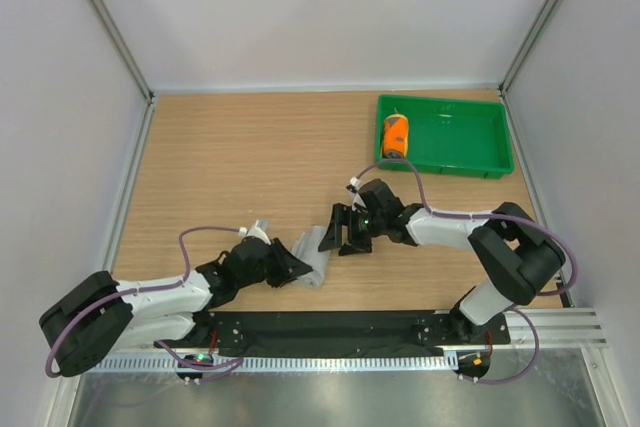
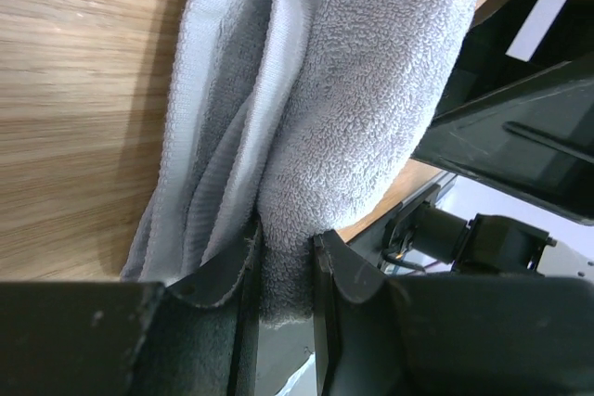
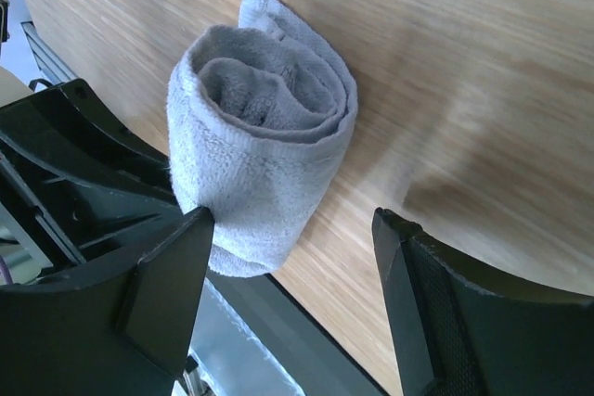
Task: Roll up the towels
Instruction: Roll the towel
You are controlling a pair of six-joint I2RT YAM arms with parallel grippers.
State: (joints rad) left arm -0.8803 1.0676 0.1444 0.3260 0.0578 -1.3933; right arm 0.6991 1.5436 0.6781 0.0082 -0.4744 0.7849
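Observation:
The light grey towel lies rolled up near the table's front edge. My left gripper is shut on one end of this roll; in the left wrist view the cloth is pinched between the two fingers of the left gripper. My right gripper hovers just behind the roll, open. In the right wrist view the grey roll shows its spiral end, and the right gripper stands wide, its left finger brushing the roll's side. The orange towel lies rolled in the tray.
A green plastic tray sits at the back right of the wooden table. The black base rail and the metal ledge run along the near edge, right beside the grey roll. White walls enclose the table on three sides.

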